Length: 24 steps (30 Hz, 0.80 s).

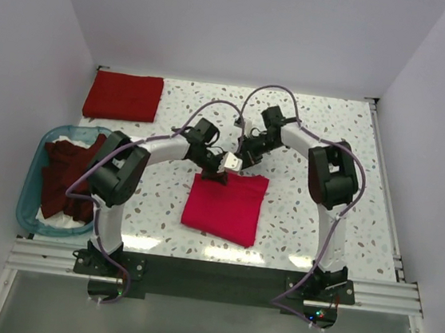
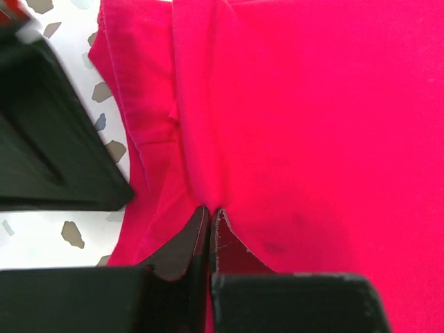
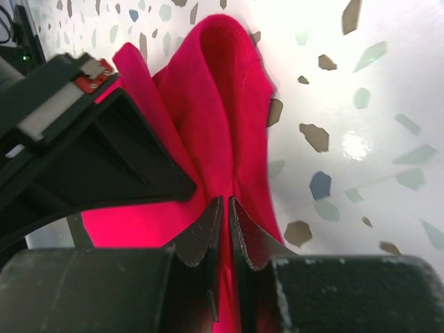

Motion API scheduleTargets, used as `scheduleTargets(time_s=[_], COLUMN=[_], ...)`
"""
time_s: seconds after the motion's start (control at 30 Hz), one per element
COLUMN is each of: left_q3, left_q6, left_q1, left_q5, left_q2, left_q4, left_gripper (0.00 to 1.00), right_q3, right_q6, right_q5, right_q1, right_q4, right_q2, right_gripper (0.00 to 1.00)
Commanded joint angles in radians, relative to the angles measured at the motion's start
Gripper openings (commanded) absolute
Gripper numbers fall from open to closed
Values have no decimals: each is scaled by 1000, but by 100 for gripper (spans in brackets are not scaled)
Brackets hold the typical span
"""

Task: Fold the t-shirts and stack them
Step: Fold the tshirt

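A bright crimson-pink t-shirt (image 1: 226, 207) lies folded in the middle of the table. Both grippers meet at its far edge. My left gripper (image 1: 217, 175) is shut, its tips pinching a ridge of the crimson fabric (image 2: 209, 209). Close beside it, my right gripper (image 1: 240, 165) is shut on a raised fold of the same shirt (image 3: 226, 201), with cloth showing between its jaws. A darker red t-shirt (image 1: 123, 96) lies folded flat at the back left. Maroon t-shirts (image 1: 64, 181) sit heaped in the tub.
The translucent blue tub (image 1: 30, 193) stands at the left edge of the speckled table (image 1: 320, 226). White walls close in the table on the left, back and right. Each gripper's black body crowds the other's wrist view.
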Motion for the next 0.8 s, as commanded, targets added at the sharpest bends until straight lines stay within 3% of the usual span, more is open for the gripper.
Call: scheduleTargets(time_s=[0.0, 0.27, 0.77], left_q3=[4, -99, -174], left_q6=[30, 69, 32], left_q1=[-13, -49, -30], left_q5=[11, -45, -168], left_q2=[-60, -196, -253], left_q4=[40, 158, 529], left_gripper=[0, 0, 0], right_q3=[20, 118, 153], right_q6=[-7, -93, -179], right_q5=[-51, -83, -169], right_q1=[27, 37, 40], right_q4=[15, -101, -225], right_q2=[49, 215, 269], right_gripper=[10, 9, 9])
